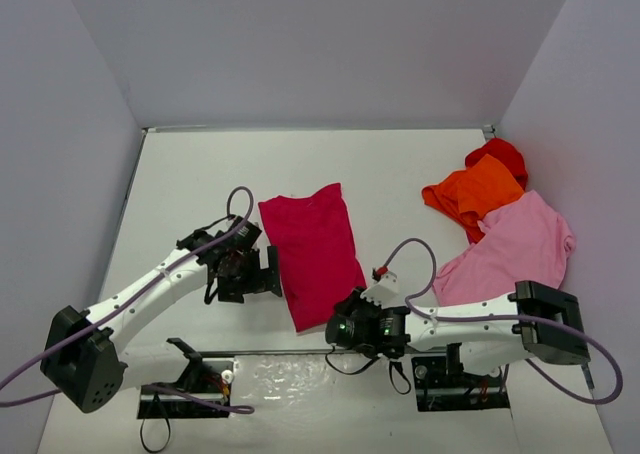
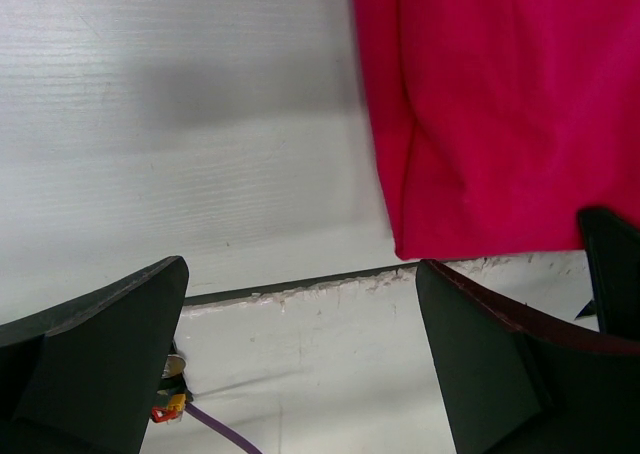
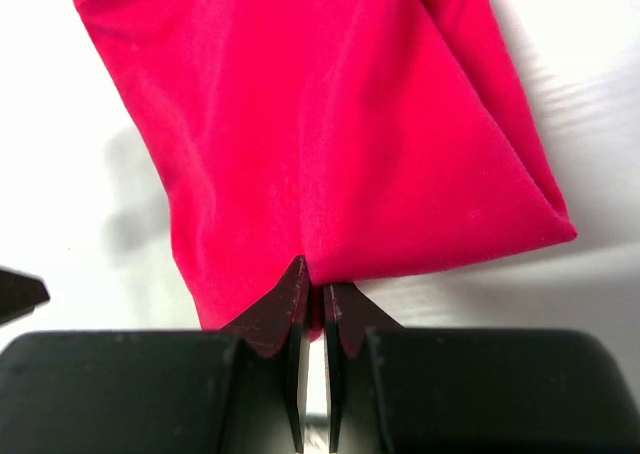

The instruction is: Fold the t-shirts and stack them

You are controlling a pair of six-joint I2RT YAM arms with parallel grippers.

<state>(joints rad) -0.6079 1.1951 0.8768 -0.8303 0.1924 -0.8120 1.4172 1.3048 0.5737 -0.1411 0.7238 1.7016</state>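
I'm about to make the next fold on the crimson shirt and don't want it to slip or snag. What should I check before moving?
1. Grip: the right gripper pinches the crimson shirt at its near edge. Ok, jaws closed on cloth.
2. Second hold: the left gripper has cloth too. Not ok, it is open beside the shirt's left edge and holds nothing.
3. Lay: the shirt lies as a flat lengthwise strip. Ok.
4. Layers: every layer is in the right pinch. Cannot tell.
5. Others: the pink shirt, orange shirt and bright red shirt are apart from it. Ok, heaped at the far right.
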